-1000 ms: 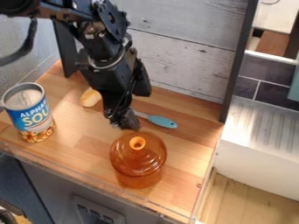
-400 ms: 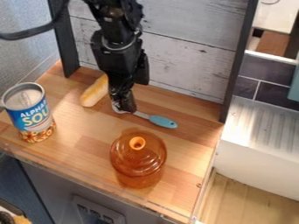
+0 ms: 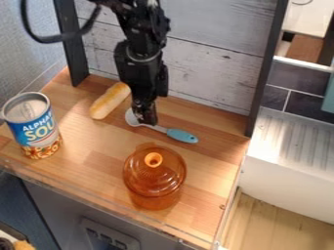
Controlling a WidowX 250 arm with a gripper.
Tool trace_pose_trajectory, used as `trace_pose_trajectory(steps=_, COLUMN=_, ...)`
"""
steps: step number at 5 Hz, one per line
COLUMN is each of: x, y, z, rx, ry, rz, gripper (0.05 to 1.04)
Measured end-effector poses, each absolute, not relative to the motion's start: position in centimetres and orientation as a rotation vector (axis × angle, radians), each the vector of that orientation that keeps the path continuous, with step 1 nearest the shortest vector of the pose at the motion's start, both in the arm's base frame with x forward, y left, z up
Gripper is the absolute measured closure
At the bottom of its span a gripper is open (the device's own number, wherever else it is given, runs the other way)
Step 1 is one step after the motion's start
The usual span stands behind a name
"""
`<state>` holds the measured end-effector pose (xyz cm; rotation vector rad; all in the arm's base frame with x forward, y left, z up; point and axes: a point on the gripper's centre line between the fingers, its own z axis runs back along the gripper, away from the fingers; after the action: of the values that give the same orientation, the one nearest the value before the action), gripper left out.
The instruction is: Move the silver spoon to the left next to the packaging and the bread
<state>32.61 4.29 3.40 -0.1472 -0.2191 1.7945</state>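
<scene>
Counter (image 3: 91, 141) holds can (image 3: 35, 129) and bread (image 3: 108, 101) left of spoon (image 3: 180, 135), jar (image 3: 154, 178) in front; I cannot tell the tool's opening or hold.

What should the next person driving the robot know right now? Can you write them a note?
Gripper: above the spoon's neck; I can't tell if it has a hold.
Silver spoon: on the wooden counter, light-blue handle pointing right.
Bread: left of the spoon. Soup can, probably the "packaging": farther left.
Done: gripper is over the spoon.
Left: get a sure hold, move the spoon left beside the bread and can, let go.
</scene>
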Motion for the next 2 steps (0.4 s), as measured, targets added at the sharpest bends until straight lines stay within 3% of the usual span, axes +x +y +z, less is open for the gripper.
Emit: trace_pose_trajectory(steps=2, x=34.6, y=1.9, z=-0.7, rx=-0.087, ry=-0.247, rz=1.808, gripper=0.082)
